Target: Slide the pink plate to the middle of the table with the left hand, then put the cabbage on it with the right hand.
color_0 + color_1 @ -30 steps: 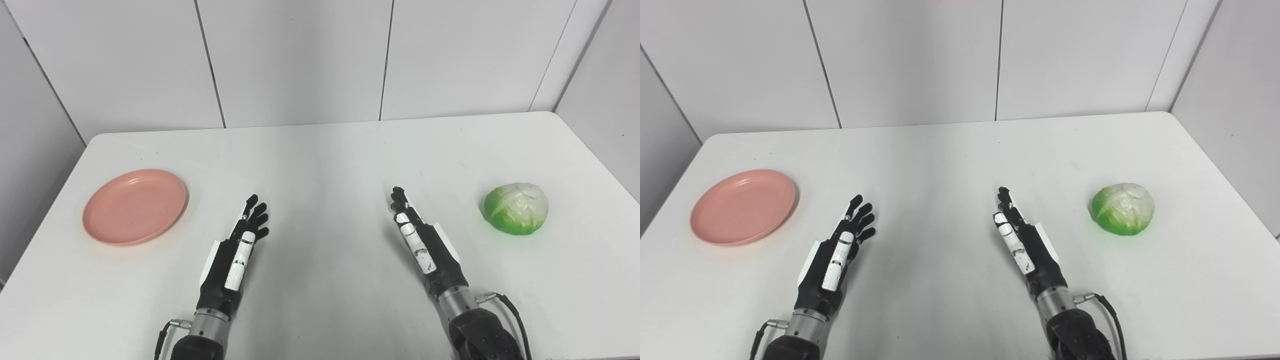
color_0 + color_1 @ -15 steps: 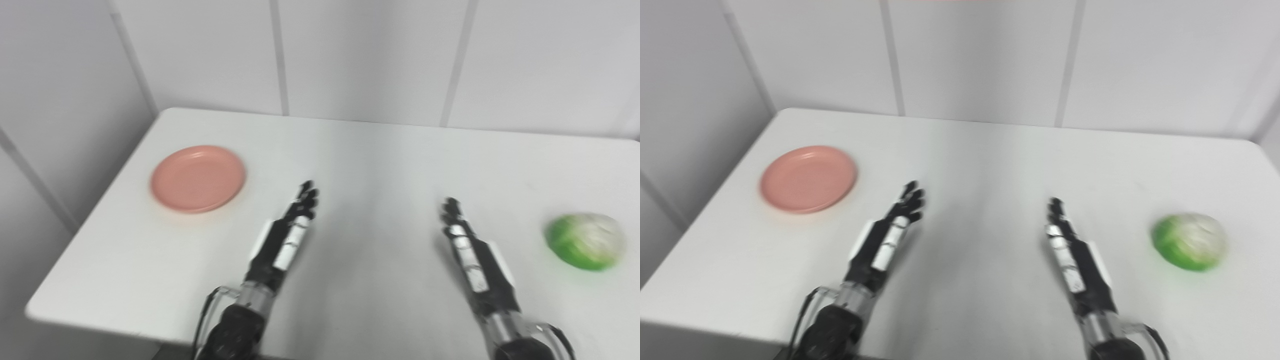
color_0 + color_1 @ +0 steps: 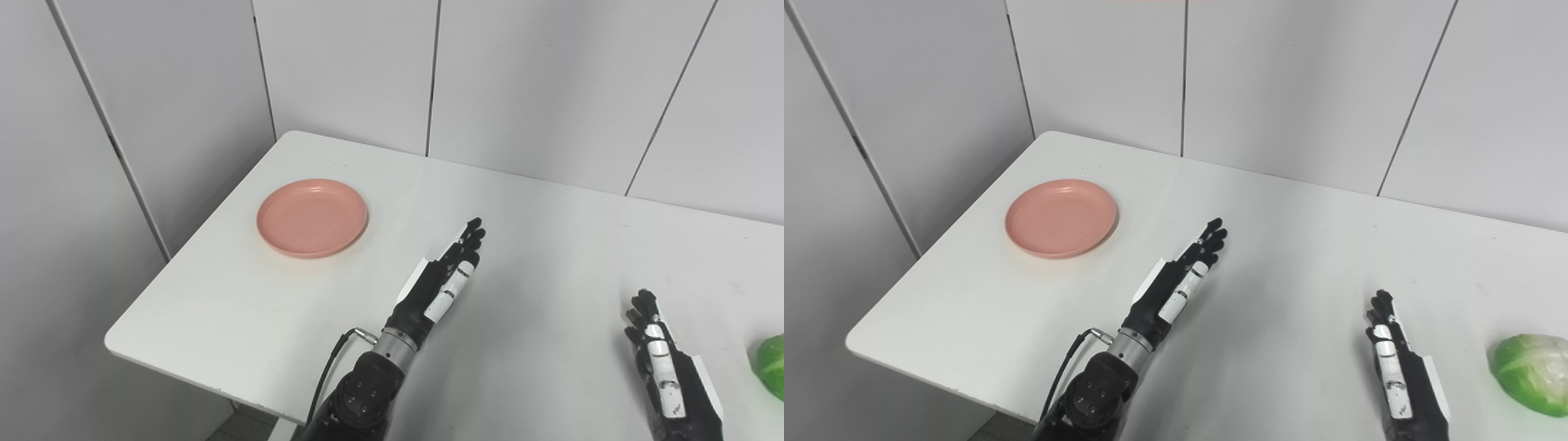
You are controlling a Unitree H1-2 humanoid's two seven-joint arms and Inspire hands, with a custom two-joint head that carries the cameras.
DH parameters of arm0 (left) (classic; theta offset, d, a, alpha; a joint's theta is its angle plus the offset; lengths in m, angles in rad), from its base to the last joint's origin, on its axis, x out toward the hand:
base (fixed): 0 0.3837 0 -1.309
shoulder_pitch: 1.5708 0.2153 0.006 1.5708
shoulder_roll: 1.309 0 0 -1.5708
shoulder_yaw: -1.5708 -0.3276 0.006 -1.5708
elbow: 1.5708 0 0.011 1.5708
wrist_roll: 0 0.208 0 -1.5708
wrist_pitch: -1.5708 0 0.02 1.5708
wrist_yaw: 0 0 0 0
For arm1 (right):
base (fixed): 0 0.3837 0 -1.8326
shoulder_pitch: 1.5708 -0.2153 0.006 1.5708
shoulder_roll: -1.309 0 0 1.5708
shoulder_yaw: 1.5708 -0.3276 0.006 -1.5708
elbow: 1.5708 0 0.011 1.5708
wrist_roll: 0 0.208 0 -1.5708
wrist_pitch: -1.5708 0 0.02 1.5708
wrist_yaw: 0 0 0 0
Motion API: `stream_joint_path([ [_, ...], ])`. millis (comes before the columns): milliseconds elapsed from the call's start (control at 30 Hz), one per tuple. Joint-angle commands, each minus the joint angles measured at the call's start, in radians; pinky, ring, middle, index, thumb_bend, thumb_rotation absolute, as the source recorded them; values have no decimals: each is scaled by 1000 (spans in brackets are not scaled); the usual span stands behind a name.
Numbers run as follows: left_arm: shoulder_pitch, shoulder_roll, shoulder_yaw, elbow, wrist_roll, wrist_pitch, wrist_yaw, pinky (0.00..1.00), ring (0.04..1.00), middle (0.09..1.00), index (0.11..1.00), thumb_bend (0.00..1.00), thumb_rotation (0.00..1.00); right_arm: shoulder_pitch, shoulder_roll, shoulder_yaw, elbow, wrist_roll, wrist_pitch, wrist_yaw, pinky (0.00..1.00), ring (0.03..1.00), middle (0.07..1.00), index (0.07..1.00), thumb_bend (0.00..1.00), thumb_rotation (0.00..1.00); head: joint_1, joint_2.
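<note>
Both robot hands lie low over the white table point(image 3: 539, 257), palms turned inward, holding nothing. On the left, the robot hand point(image 3: 442, 282) has its fingers straight and a little apart, pointing up and to the right across the table, with a strip of bare surface between it and the plate. Its black forearm comes in from the bottom edge, and a thin cable point(image 3: 334, 367) loops out beside the wrist. On the right, the robot hand point(image 3: 1399, 367) sits near the bottom edge, fingers stretched forward and close together, likewise empty; part of its wrist is cut off by the frame.

Near the table's left edge, toward the far corner, rests the plate point(image 3: 312, 217). It is pink, round and shallow, lying flat, with nothing on it. It stands apart from the left robot hand, up and to the left of the fingertips.

At the far right lies the cabbage point(image 3: 1532, 372), green with paler, whitish leaves on top. It rests on the table just to the right of the right robot hand, not touching it. In the left eye view only a green sliver of it shows at the frame's edge.

Behind the table stand plain grey wall panels point(image 3: 527, 79) with dark seams between them.
</note>
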Motion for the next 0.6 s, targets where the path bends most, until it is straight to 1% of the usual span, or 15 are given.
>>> stream_joint_path([
  [0,76,-3,-4,108,-4,-27,16,944,969,968,950,487,1000,6,-5,-5,-5,8,-16,4,1000,1000,1000,1000,155,1000,-1,-5],
  [133,78,-2,-5,113,-3,-35,15,942,969,970,949,491,1000,9,-2,-5,-14,8,-17,4,1000,1000,1000,1000,121,1000,2,-11],
  [333,83,-9,4,95,-21,-15,11,951,970,973,956,499,1000,12,1,-2,-33,2,1,1,1000,1000,1000,1000,101,1000,-1,-12],
  [367,84,-10,6,92,-27,-14,9,952,970,973,960,486,1000,13,2,-2,-34,1,3,-1,1000,1000,1000,1000,106,1000,-1,-12],
  [533,90,-6,9,45,-55,18,-13,964,978,982,983,463,1000,11,13,1,-36,-1,4,-6,1000,1000,1000,1000,98,1000,-9,-11],
  [567,92,-4,7,20,-62,36,-20,970,983,988,989,448,1000,11,14,2,-34,-5,2,-7,1000,1000,1000,1000,101,1000,-8,-11],
])
